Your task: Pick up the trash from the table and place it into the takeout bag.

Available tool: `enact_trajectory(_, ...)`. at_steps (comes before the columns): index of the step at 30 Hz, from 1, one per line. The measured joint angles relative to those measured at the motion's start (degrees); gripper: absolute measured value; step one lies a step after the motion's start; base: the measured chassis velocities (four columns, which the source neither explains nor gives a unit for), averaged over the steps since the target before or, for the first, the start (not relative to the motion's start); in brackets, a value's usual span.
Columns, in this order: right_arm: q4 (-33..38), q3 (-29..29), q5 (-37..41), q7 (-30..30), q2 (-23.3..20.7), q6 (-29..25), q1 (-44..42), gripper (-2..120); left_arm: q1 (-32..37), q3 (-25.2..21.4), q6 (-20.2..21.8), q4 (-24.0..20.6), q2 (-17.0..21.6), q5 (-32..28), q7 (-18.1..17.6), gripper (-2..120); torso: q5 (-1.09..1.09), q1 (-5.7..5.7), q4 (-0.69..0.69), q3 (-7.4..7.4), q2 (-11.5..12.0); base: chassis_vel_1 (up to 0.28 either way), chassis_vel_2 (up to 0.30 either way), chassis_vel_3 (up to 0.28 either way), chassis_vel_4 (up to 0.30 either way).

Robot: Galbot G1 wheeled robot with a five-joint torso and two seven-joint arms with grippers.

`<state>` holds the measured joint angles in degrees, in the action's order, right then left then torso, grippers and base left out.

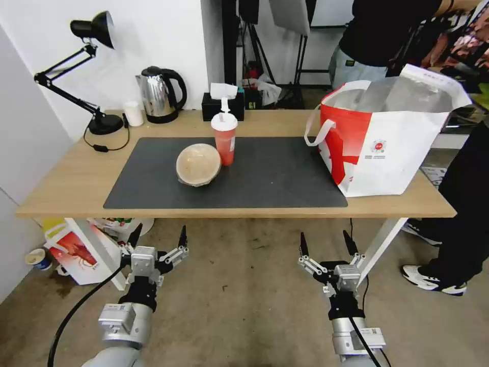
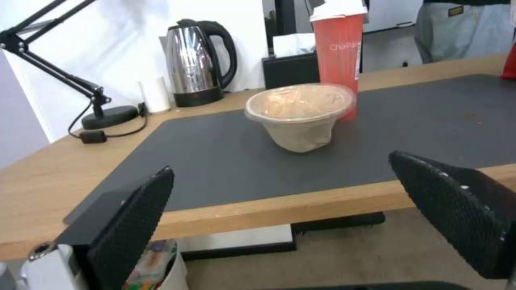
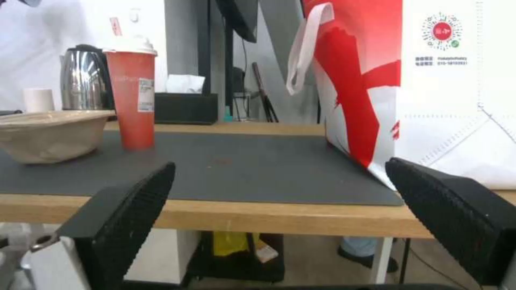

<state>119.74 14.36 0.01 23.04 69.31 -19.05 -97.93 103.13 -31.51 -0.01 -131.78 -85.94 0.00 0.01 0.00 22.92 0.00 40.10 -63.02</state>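
Table (image 1: 61, 188): beige paper bowl (image 1: 198, 164) + red drink cup (image 1: 224, 137) unbagged beside takeout bag (image 1: 387, 148); left gripper (image 1: 158, 238), right gripper (image 1: 326, 243) below edge, wide open, empty.

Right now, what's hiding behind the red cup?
Behind the red cup sits a black tissue box with a white tissue poking up. The cup covers part of the box's front.

Matt mat (image 1: 275, 173), seemingly paper bowl (image 1: 198, 164)
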Motion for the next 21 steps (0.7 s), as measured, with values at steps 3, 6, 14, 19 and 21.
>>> enact_trajectory(3,-0.05,-0.41,0.18,-0.07,-0.02,0.2,0.32,100,0.0,0.0,0.0,0.0,0.0,0.0,0.0,100,0.0,0.0,0.0,0.0,0.0,0.0,0.0,0.0,0.0)
enact_trajectory(6,-0.23,-0.5,0.3,-0.08,-0.02,0.33,0.55,100,0.0,0.0,0.0,0.0,0.0,0.0,0.0,100,0.0,0.0,0.0,0.0,0.0,0.0,0.0,0.0,0.0)
enact_trajectory(14,0.54,-0.57,0.62,-0.23,-0.23,0.34,0.26,100,0.0,0.0,0.0,0.0,0.0,0.0,0.0,100,0.0,0.0,0.0,0.0,0.0,0.0,0.0,0.0,0.0)
enact_trajectory(19,4.22,-0.13,0.51,-0.54,-0.82,0.34,-1.17,100,0.0,0.0,0.0,0.0,0.0,0.0,0.0,100,0.0,0.0,-0.01,0.0,0.0,0.0,0.0,0.0,0.0)
enact_trajectory(21,5.02,0.05,0.48,-0.76,-0.91,0.34,-1.34,100,0.0,0.0,0.0,0.0,0.0,0.0,0.0,100,0.0,0.0,-0.01,0.0,0.0,0.0,0.0,0.0,0.0)
